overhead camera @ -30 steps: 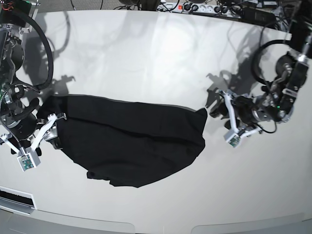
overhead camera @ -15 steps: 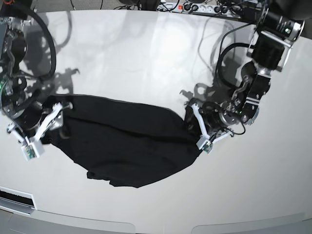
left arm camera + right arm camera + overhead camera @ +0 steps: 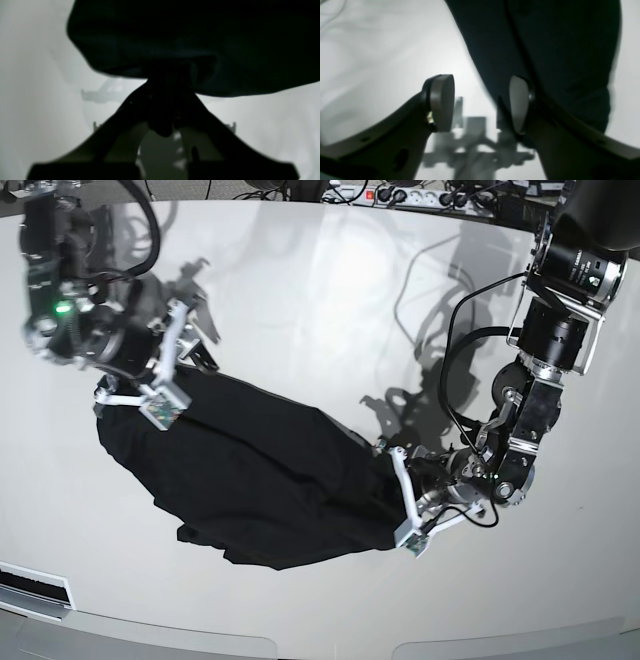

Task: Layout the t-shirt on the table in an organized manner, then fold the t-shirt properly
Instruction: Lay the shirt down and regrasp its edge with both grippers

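The black t-shirt (image 3: 260,480) lies crumpled in a slanted band on the white table (image 3: 330,300). My left gripper (image 3: 388,495) is at the shirt's right end. In the left wrist view the left gripper (image 3: 165,100) is shut on a bunched fold of the t-shirt (image 3: 200,37). My right gripper (image 3: 200,355) hovers over the shirt's upper left edge. The right wrist view shows the right gripper (image 3: 480,103) open, bare table between its pads. There the t-shirt (image 3: 557,50) lies behind and beside the right-hand finger (image 3: 518,103).
A power strip and cables (image 3: 400,195) line the table's back edge. The left arm's black cable (image 3: 455,370) loops above the table at right. The table's curved front edge (image 3: 300,635) runs below the shirt.
My left gripper moved in to the shirt's right end and shut on it, dragging that end toward the front. The right gripper came down from the shirt's left end to its upper left edge, still open.
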Tool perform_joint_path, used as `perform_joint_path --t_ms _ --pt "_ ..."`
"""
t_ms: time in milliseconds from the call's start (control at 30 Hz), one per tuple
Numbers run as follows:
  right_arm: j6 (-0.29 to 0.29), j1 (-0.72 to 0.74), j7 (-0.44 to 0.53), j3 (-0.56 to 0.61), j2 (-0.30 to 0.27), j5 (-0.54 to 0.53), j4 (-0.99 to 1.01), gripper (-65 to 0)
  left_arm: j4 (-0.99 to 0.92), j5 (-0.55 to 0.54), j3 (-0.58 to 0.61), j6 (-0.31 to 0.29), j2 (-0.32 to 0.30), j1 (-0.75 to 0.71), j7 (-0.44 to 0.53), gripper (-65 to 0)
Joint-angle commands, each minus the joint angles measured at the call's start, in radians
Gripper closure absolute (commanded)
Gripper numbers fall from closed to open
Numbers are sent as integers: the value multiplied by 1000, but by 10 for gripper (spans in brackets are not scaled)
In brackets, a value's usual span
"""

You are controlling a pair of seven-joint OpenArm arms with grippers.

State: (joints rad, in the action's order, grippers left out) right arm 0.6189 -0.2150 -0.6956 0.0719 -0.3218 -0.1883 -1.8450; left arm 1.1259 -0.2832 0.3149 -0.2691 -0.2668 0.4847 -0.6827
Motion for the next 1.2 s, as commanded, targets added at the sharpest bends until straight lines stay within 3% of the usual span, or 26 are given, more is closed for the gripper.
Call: perform_joint_path --t_ms 0,133,300,400,467,533,567,667,767,867,1033,1167 --pt "-27 16 56 30 -11 59 6 -401 25 -7 -4 0 -5 28 11 0" --pt "-211 42 135 159 -11 292 110 -408 32 -6 -4 0 -5 26 8 0" --pt "-237 116 136 253 -11 325 293 -407 31 -6 -4 0 -5 26 8 0" --pt "-325 169 136 284 -10 355 407 -390 31 -6 -4 0 -5 25 8 0" --pt "-389 198 125 287 -11 406 444 -281 31 -6 -4 0 -5 26 8 0" --pt "-424 216 71 287 -11 438 444 -71 31 -6 -4 -8 -8 26 8 0" --pt "-425 229 37 287 -11 445 444 0 31 -6 -4 -24 -11 26 8 0" --pt "-390 256 -29 287 -13 425 420 0 35 -7 -4 -110 -36 27 8 0" --pt "-246 259 -86 287 -41 306 340 0 62 -59 -4 -200 -87 26 -9 0" --pt "-154 256 -159 287 -95 130 229 0 113 -150 -4 -274 -150 26 -58 0" --pt "-86 256 -237 287 -190 -50 8 0 256 -316 -4 -418 -279 25 -164 0" --pt "-23 256 -306 287 -255 -209 -138 0 401 -498 -4 -429 -392 26 -263 0"
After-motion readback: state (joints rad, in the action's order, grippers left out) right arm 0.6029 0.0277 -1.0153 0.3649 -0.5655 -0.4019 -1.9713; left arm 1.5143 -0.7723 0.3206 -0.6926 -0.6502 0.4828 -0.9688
